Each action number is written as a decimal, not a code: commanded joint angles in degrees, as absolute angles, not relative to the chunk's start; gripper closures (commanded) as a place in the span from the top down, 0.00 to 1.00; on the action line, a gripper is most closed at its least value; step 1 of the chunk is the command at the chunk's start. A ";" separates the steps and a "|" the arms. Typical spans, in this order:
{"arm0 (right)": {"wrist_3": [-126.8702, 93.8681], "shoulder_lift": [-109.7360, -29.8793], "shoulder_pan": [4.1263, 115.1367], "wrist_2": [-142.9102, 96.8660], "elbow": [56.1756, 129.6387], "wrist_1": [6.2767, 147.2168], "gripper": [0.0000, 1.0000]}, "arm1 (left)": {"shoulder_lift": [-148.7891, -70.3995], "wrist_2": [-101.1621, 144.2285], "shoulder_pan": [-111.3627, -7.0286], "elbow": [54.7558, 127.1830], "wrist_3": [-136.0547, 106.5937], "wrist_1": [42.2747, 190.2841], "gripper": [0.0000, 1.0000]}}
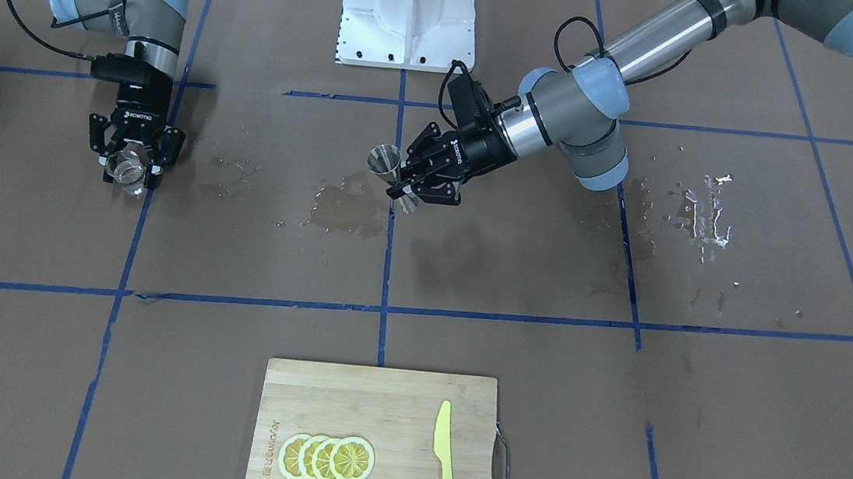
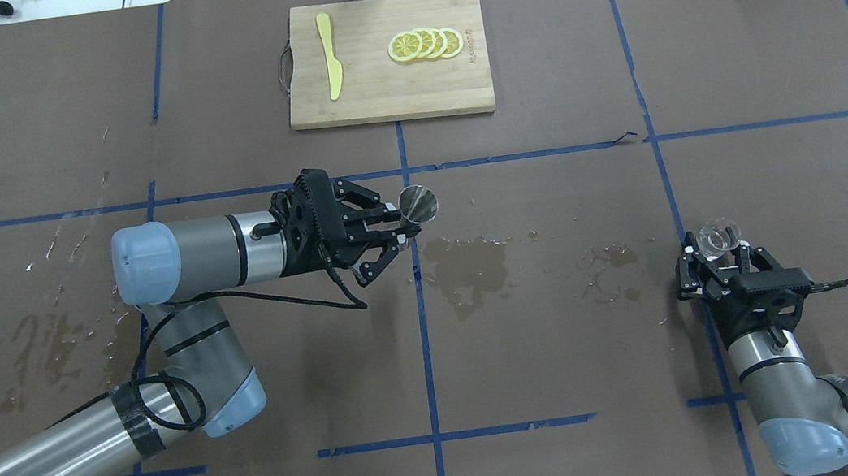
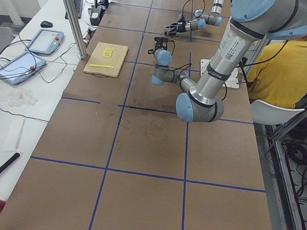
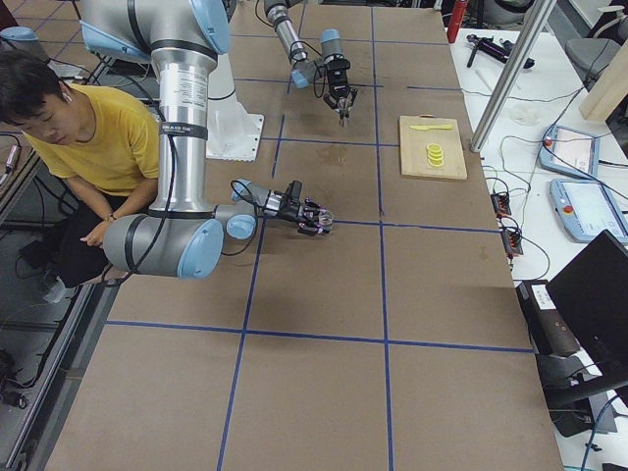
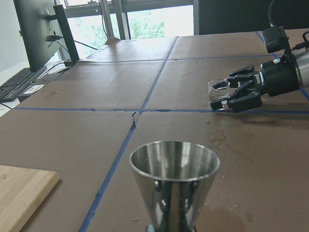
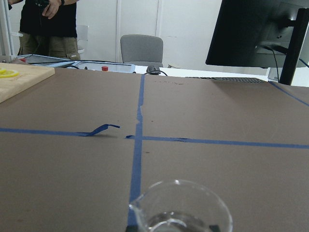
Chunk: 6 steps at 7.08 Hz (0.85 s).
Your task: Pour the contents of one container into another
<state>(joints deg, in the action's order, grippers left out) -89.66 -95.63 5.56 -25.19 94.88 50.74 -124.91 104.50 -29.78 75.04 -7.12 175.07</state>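
brown paper covers the table, ruled into squares by blue tape and darkened by wet patches near the middle and toward the robot's left end. at the far edge a wooden cutting board carries overlapping lemon slices and a yellow knife. the left pincer is clamped on the waist of the steel jigger, which is held in the air near the centre tape line. well apart, on the robot's right side, the right pincer grips the clear beaker; whether it rests on the paper i cannot tell. around the table are a dark monitor, a grey chair and bright windows. a person in a yellow shirt sits by the robot's base.
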 commanded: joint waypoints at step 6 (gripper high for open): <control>-87.46 -97.37 5.54 -24.95 99.55 50.27 0.00 | -124.46 104.59 -29.88 75.15 -7.12 175.25 0.00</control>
<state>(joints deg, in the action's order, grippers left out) -88.64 -96.62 5.47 -24.64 97.04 50.33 -124.68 104.52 -29.87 75.09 -7.12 175.17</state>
